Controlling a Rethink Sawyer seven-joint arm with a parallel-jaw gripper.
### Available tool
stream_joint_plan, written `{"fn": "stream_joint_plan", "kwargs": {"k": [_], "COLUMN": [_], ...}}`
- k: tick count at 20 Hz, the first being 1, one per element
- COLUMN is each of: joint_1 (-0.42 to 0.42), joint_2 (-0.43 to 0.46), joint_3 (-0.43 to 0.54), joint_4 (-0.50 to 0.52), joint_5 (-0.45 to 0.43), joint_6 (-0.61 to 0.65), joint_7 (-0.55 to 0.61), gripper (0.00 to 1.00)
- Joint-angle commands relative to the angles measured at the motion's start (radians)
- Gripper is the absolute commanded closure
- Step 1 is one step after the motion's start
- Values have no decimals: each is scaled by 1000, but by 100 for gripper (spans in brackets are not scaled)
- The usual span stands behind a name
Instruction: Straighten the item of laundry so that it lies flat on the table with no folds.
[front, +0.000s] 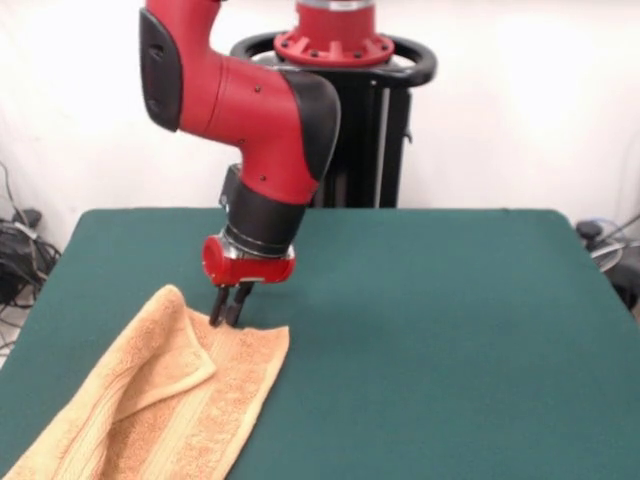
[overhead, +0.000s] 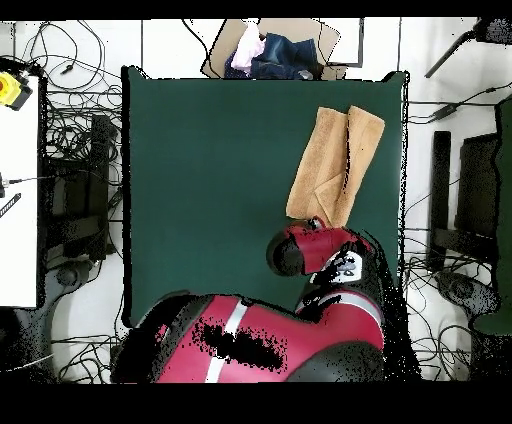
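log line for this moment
towel: folded lengthwise, not flat | gripper: at towel's end edge, fingers close together | table: green top

One peach terry-cloth hand towel (front: 160, 400) lies on one dark green felt tabletop (front: 430, 330). One red and black robot arm (front: 250, 120) reaches over it, carrying one gripper (front: 231, 315) with two dark jaws. Beyond the tabletop's edge in the overhead view sits one open cardboard box (overhead: 275, 45) holding bundled cloth.

Glossy red arm (front: 240, 100) with black joint covers, red wrist collar, slim black claw (front: 231, 305).
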Motion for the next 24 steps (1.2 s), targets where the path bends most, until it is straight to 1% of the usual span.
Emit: {"fn": "stream_joint_plan", "kwargs": {"k": [1, 5, 10, 15, 19, 24], "joint_1": [64, 102, 146, 175, 199, 241], "joint_2": [85, 83, 93, 95, 133, 201], "joint_3": [-4, -28, -70, -98, -122, -137], "joint_4": [169, 196, 232, 291, 322, 327], "joint_5": [5, 23, 18, 7, 16, 60], "joint_6": [-30, -45, -101, -162, -228, -295], "joint_7": [216, 226, 233, 233, 236, 244], "gripper": [100, 100, 100, 100, 100, 100]}}
